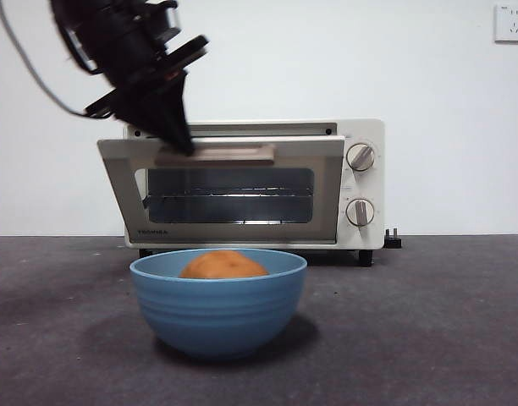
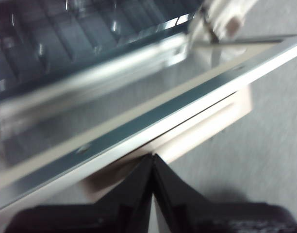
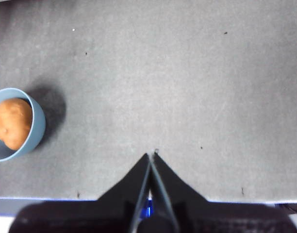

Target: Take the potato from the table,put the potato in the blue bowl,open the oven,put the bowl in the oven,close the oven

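Pressing on the oven (image 1: 360, 182) handle (image 1: 215, 155), closed left pincer (image 1: 179, 139); door (image 1: 234, 190) ajar

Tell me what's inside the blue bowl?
A potato sits inside the bowl. Only its rounded orange-brown top shows above the rim; the bowl's wall hides the rest and the bowl's bottom.

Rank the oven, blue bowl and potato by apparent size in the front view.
1. oven, though it stands farther back
2. blue bowl, nearest the camera
3. potato, only its top showing above the rim
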### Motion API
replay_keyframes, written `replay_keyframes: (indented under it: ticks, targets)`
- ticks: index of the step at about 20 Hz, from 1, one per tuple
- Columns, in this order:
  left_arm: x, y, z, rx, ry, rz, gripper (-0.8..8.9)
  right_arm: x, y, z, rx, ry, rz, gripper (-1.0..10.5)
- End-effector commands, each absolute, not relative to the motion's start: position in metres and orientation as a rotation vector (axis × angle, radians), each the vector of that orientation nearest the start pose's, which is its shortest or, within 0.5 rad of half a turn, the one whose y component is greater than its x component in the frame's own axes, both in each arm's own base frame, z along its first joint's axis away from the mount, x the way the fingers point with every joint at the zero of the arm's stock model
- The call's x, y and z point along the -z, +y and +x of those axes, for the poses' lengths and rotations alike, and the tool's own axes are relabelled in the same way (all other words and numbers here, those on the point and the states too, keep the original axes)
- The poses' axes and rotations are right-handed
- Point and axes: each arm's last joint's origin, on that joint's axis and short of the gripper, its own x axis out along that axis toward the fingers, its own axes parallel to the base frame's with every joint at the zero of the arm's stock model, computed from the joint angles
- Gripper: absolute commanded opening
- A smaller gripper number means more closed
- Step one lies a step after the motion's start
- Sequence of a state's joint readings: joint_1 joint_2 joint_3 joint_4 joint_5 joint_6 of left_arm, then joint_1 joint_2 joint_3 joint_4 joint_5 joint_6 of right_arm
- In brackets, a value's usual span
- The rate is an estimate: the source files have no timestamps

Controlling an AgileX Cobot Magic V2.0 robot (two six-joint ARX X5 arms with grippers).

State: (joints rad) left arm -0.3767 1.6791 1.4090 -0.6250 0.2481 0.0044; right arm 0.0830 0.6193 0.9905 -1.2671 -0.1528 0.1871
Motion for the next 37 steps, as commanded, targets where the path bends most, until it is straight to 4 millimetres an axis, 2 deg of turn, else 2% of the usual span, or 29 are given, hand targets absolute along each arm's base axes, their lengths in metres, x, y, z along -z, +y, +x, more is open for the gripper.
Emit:
replay_keyframes:
  ticks: [1,9,16,28,33,37]
  targets:
    - [-0.263,-0.131,0.327,0.496,0.946,0.069,-0.06,-0.325,0.010,0.072,-0.135,0.909,0.210,0.0]
    - [-0.256,-0.130,0.319,0.494,0.979,0.065,-0.06,-0.324,0.011,0.071,-0.135,0.921,0.216,0.0]
    - [-0.228,-0.133,0.309,0.497,1.024,0.060,-0.06,-0.324,0.010,0.070,-0.132,0.935,0.217,0.0]
    - [-0.201,-0.139,0.295,0.492,1.074,0.092,-0.06,-0.324,0.010,0.070,-0.132,0.935,0.217,0.0]
    - [-0.209,-0.137,0.289,0.496,1.076,0.091,-0.06,-0.323,0.010,0.070,-0.132,0.938,0.217,0.0]
    - [-0.240,-0.128,0.270,0.511,1.033,0.085,-0.06,-0.323,0.011,0.074,-0.148,0.950,0.204,0.0]
